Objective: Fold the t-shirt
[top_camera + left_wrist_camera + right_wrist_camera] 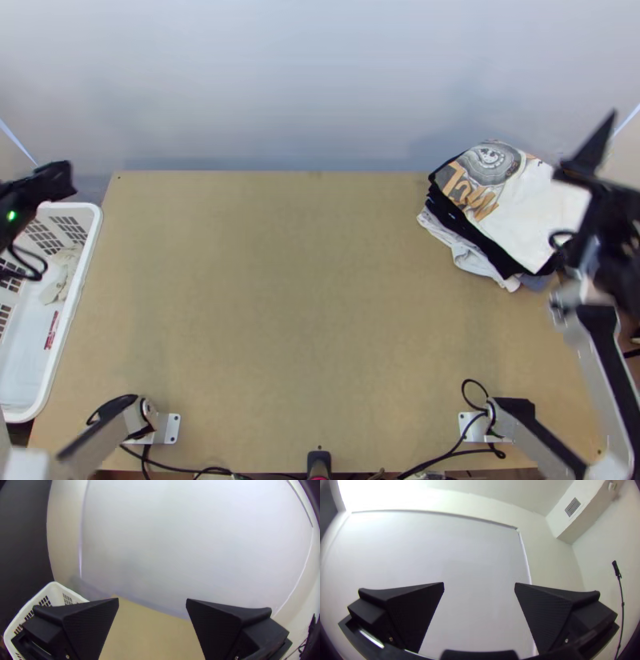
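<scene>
In the top view, my left gripper is over the far end of the white basket at the left. The left wrist view has that gripper open, nothing between its fingers. My right gripper is raised beside the folded clothes at the far right; in the right wrist view this gripper stands open and empty. A white t-shirt with a grey and orange print lies folded on top of the stack. Some light cloth lies bunched inside the basket.
The white basket stands along the left edge of the wooden table. Under the white shirt are black cloth and light grey cloth. Black cables run along the near edge, between the arms' bases.
</scene>
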